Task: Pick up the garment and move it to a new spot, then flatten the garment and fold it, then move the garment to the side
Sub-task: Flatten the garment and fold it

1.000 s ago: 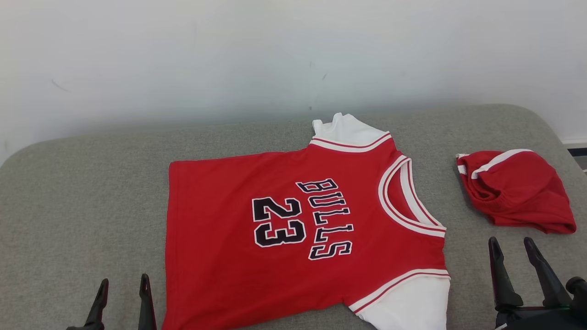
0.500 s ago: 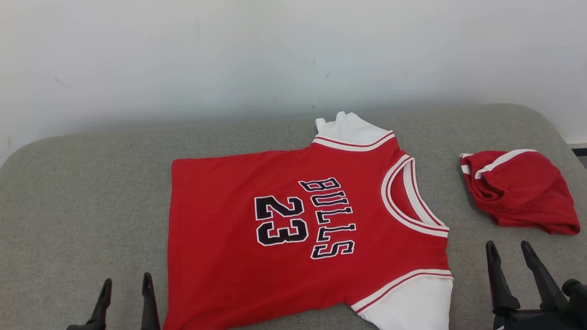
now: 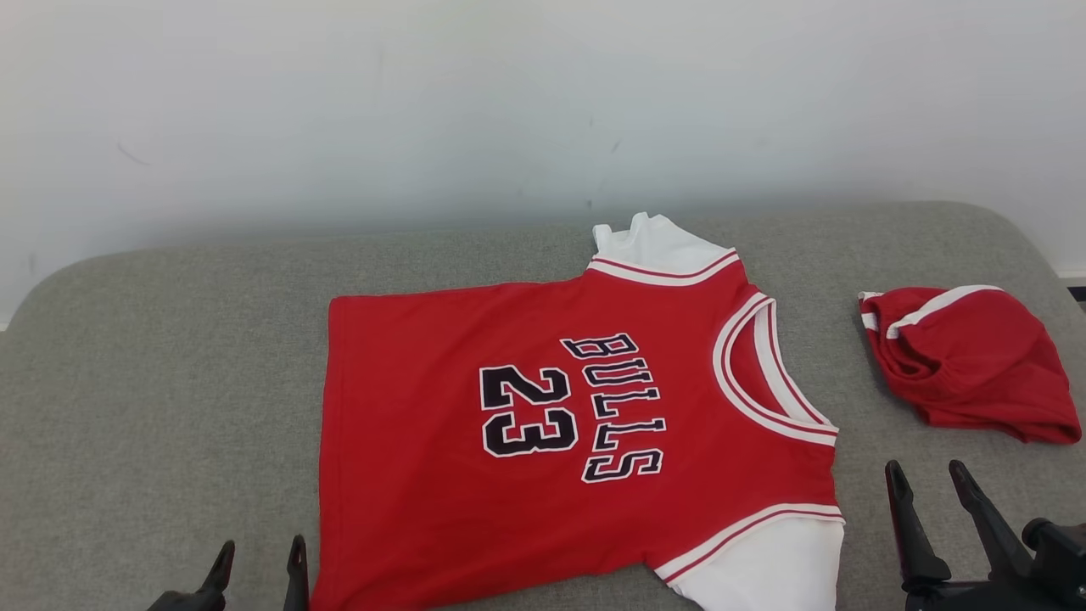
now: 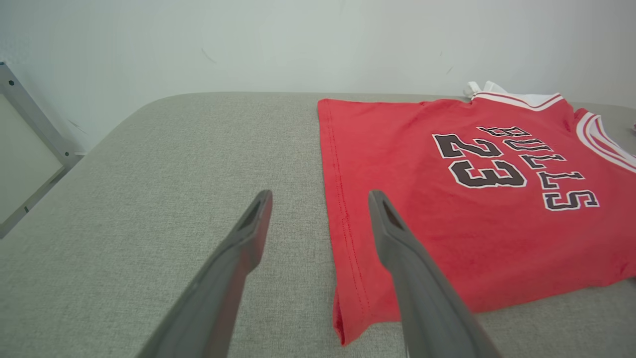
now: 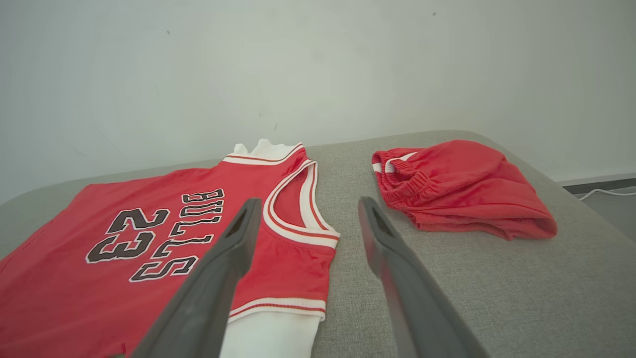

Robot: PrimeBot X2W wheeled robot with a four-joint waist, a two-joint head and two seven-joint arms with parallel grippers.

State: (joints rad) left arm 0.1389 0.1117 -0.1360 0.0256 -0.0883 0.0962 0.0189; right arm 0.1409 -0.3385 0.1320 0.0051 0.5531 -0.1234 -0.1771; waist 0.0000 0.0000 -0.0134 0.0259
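Garment: lying spread out in the middle of the head view, a red jersey with its neck opening pointing to the frame's right and its hem to the left; resting flat, gripped by nothing.
Sleeves: sticking out white past the red, the far sleeve at upper centre and the near sleeve running off the bottom edge.
Hem: running down the left wrist view between the two fingertips; possibly curling under at its lowest corner, though hard to judge from this angle.
Left gripper: hovering at the lower left of the head view, just beside the hem, jaws standing apart and holding nothing.
Right gripper: hovering at the lower right, between the near sleeve and the shorts, jaws standing wide apart, empty.
Step in hand: judging from the flat lie, finishing the flattening and getting ready for the first fold.
Doing it well: smoothing that hem corner first; pinching both cloth layers at matching points on hem and shoulder; lifting low and carrying both ends across together so the edges meet; tucking the white sleeves inside the fold.
Shorts: lying bunched at the right of the head view, well apart from the jersey; worth keeping the right fingers off them.
Cushion: lying grey and even under everything.
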